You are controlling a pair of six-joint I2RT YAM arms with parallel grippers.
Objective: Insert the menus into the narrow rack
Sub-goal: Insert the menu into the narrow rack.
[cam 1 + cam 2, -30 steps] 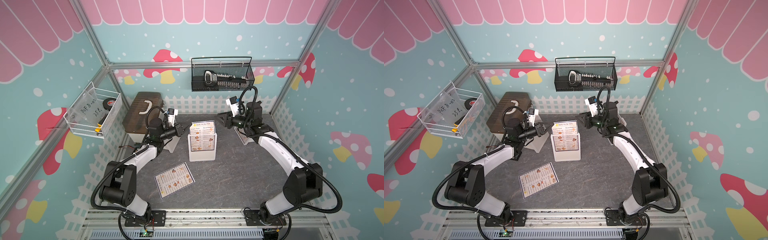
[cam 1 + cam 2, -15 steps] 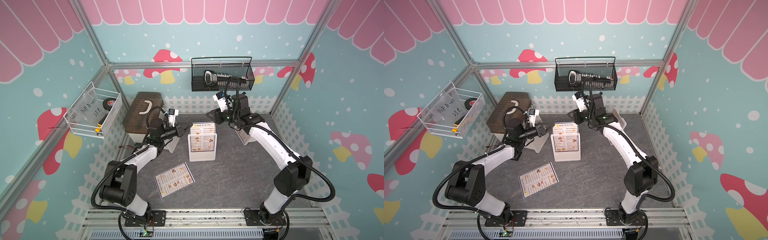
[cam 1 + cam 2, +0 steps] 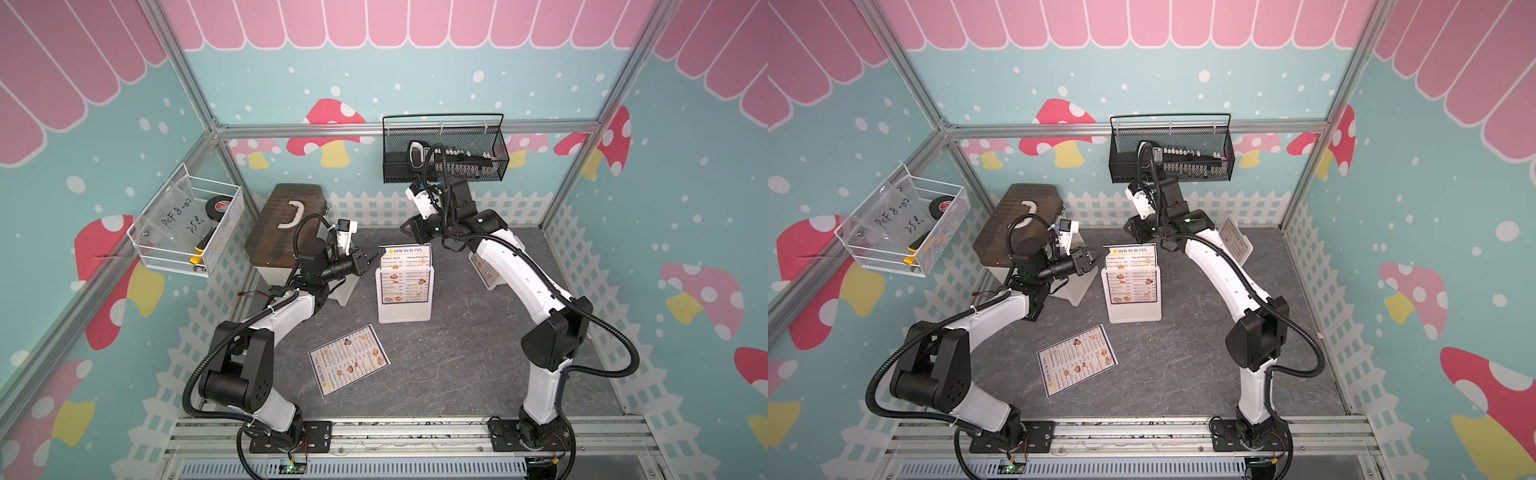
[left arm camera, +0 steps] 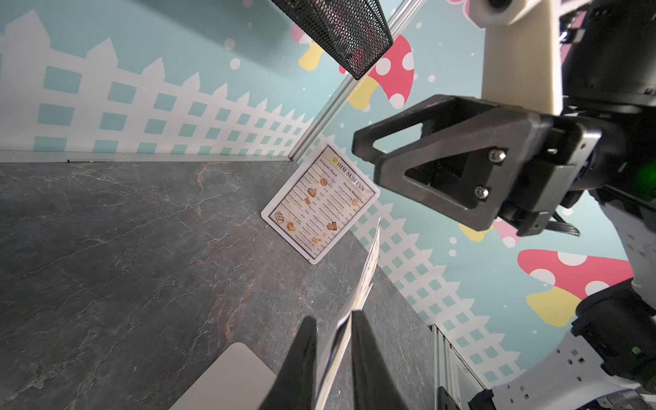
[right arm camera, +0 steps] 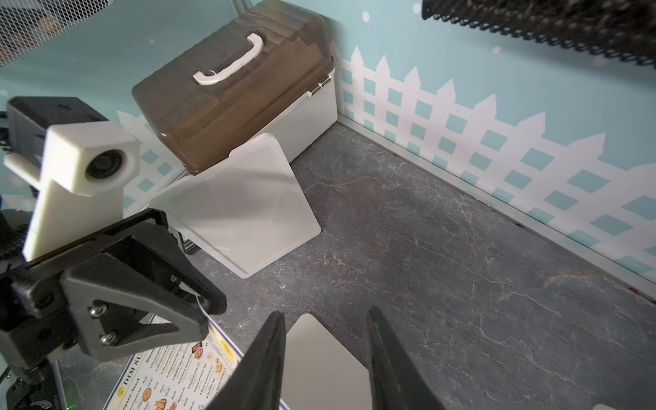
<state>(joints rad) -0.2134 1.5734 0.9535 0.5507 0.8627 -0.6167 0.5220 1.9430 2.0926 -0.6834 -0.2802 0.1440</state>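
One menu [image 3: 405, 266] is sitting in the rack [image 3: 404, 311] at frame centre. The left gripper [image 3: 372, 263] is straddling its top corner, jaws slightly parted. The right gripper [image 3: 407, 230] is hovering behind, parted and empty. One is waiting: the flat menu [image 3: 348, 359] at lower centre; the leaning menu [image 3: 1235, 243] right of centre is already in a white rack.

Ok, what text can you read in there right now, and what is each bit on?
"DIM SUM INN": heading of the upright menu in the rack.
"DIM SUM INN", "Antipasti / Snack": leaning menu.
"DIM SUM INN", sideways: flat menu.
"PCF 8-0…", "25…": handwritten, clear sheet in the white wire basket; endings unclear.
Menu item lines and prices: too small.
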